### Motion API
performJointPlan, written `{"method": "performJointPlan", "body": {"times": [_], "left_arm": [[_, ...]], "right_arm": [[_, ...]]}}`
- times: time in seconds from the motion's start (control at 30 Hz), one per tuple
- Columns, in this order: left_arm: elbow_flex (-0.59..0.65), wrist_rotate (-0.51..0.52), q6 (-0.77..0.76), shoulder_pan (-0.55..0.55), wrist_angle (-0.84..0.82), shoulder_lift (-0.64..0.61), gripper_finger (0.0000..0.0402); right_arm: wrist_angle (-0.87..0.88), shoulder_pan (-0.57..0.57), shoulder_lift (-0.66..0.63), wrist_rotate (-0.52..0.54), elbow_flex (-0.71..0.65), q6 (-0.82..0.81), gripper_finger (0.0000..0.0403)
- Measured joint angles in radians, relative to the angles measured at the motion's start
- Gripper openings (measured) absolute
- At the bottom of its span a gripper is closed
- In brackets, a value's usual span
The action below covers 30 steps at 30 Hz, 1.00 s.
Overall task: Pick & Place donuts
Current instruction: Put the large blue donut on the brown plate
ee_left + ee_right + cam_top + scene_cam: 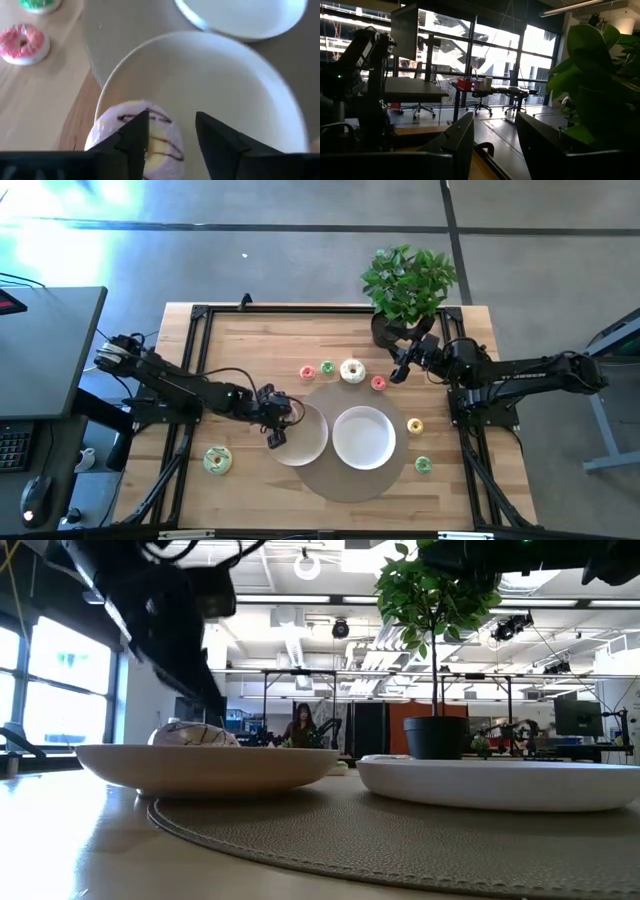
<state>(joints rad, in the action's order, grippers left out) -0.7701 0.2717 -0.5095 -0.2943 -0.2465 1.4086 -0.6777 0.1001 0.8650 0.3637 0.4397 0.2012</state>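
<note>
Bright daylight from big windows (485, 50) in the right wrist view. White glare on the floor (60, 220) at the high view's top left. Blurry close-up of the plate (200, 100) in the left wrist view. Soft shadows under plates.

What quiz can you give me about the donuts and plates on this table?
1. True or false: the right plate has a donut on it.
2. The lone donut left of both plates is iced: A green, B blue, C black.
3. Fill in: the left gripper, fingers open, hangs over the edge of the ____ plate.

Key: 1 false; 2 A; 3 left, the left plate.
</note>
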Motion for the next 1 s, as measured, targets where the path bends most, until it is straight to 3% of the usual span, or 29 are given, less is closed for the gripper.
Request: {"method": "performJointPlan", "body": {"times": [0.17,0.33,0.7,0.9,1.0], "left_arm": [[-0.163,-0.06,-0.043,-0.002,-0.306,-0.003,0.0173],[-0.307,-0.069,-0.271,-0.048,-0.626,-0.003,0.0174],[-0.342,-0.148,-1.117,-0.361,-0.768,0.039,0.0174],[-0.342,-0.322,-1.361,-0.421,-0.929,0.112,0.0174],[-0.341,-0.313,-1.429,-0.464,-0.895,0.145,0.0174]], "right_arm": [[0.008,0.0,0.0,0.0,0.0,0.008,0.0145],[0.008,0.0,0.0,0.0,0.0,0.009,0.0145],[0.016,0.0,0.0,0.001,0.0,0.053,0.0145],[-0.06,0.0,0.0,0.004,-0.001,0.099,0.0145],[-0.103,0.0,0.0,0.004,-0.001,0.102,0.0145]]}}
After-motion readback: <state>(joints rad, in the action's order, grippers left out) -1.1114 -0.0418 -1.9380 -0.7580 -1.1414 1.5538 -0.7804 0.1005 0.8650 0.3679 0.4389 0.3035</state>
